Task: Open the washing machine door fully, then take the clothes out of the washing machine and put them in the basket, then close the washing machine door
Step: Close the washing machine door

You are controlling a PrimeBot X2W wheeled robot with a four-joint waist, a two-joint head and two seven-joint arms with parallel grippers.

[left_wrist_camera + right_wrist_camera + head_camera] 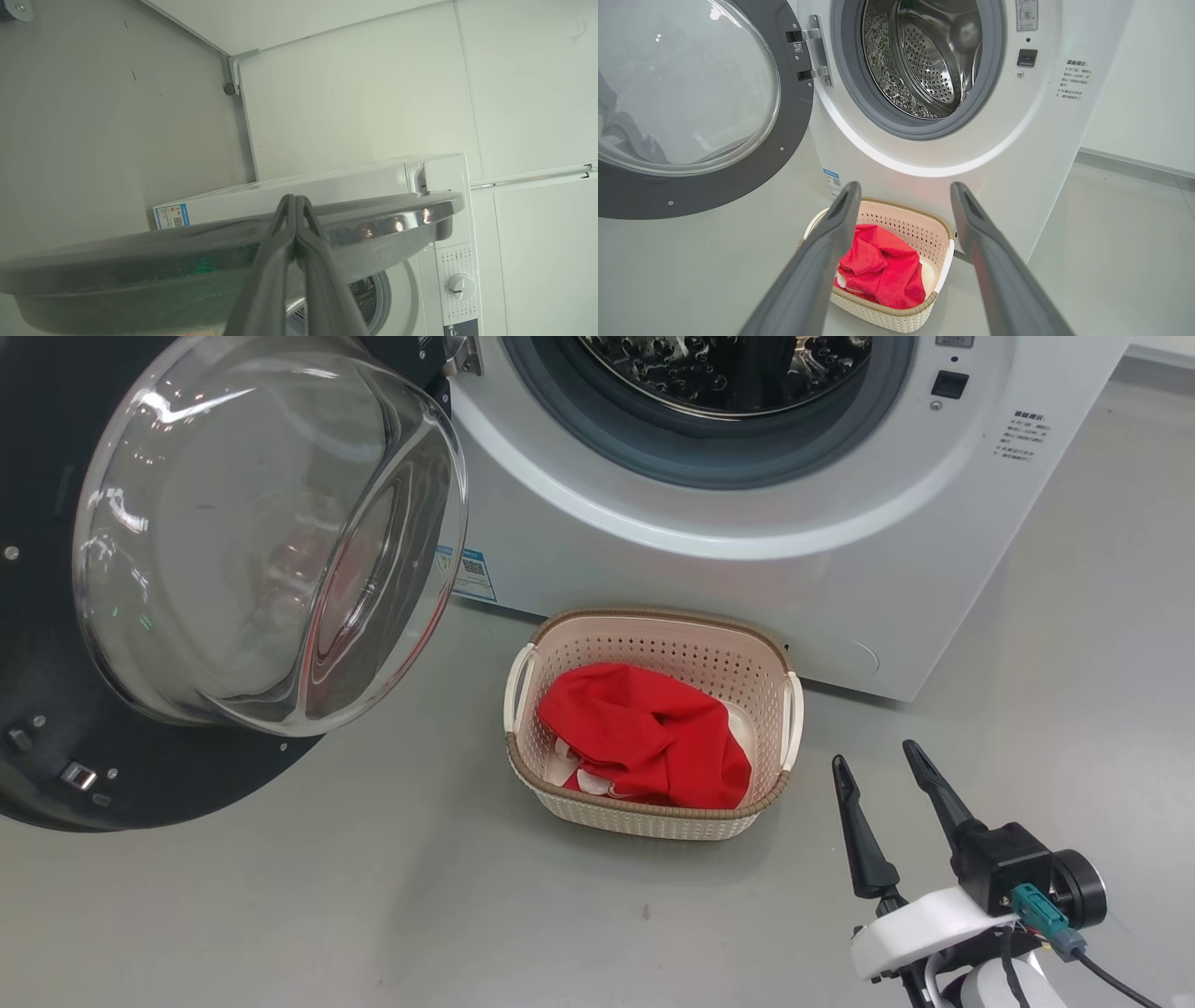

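Observation:
The washing machine door (271, 532) stands swung open at the left, its glass bowl bulging toward me. The white washing machine (747, 579) shows a bare steel drum (924, 60) behind the grey seal. The red clothes (653, 737) lie bunched inside the cream basket (653, 658) on the floor in front of the washer. My right gripper (876, 754) hovers open to the right of the basket, holding nothing; in the right wrist view its fingers frame the basket (915, 228) and clothes (880, 270). My left gripper (295, 198) is shut, fingers pressed together, tips against the door's dark rim (140, 261).
Grey floor spreads around the basket and in front of it. A white wall (1148, 93) rises to the right of the washer. The open door overhangs the floor at the left. The washer's control dial (461, 285) shows in the left wrist view.

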